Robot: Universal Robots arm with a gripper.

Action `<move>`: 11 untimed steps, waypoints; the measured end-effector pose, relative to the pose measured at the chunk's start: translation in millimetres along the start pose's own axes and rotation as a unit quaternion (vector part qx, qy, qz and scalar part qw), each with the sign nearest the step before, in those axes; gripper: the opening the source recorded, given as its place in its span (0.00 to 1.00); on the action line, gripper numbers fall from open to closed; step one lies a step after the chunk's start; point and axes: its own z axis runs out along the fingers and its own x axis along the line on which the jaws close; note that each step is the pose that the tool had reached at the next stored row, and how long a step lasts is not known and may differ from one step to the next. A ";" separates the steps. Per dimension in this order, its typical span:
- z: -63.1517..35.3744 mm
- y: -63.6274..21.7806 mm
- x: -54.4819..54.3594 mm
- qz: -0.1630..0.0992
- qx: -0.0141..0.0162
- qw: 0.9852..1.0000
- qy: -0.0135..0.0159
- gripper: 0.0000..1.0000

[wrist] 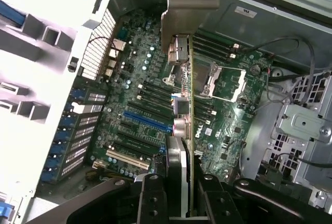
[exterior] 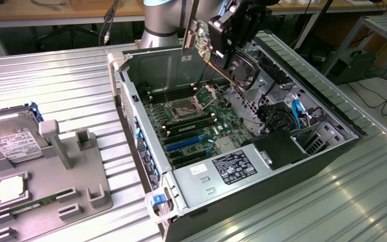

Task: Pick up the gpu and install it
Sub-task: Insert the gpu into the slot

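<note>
Gripper (wrist: 181,198) fingers pinch gpu (exterior: 242,70) by its flat faces, above open PC case (exterior: 173,65). Card hangs upright over motherboard (exterior: 197,126), prob. to meet slots.

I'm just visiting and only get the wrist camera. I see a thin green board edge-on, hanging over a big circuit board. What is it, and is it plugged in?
Observer: It's the gpu, a flat card. The exterior view shows its face, which carries a round black fan.
Operator: So is it plugged in?
Observer: No. The gripper holds it tilted in the air, above the open grey metal computer case.
Operator: Is anything lying outside the case?
Observer: Yes. On the exterior view's left, a silver white-labelled hard drive sits on a grey holder.
</note>
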 end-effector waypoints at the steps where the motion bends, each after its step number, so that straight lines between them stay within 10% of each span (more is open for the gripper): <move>1: 0.0 0.0 0.0 -0.005 0.000 1.000 0.000 0.28; 11: 0.0 -0.3 0.2 -0.060 0.000 0.998 0.004 0.28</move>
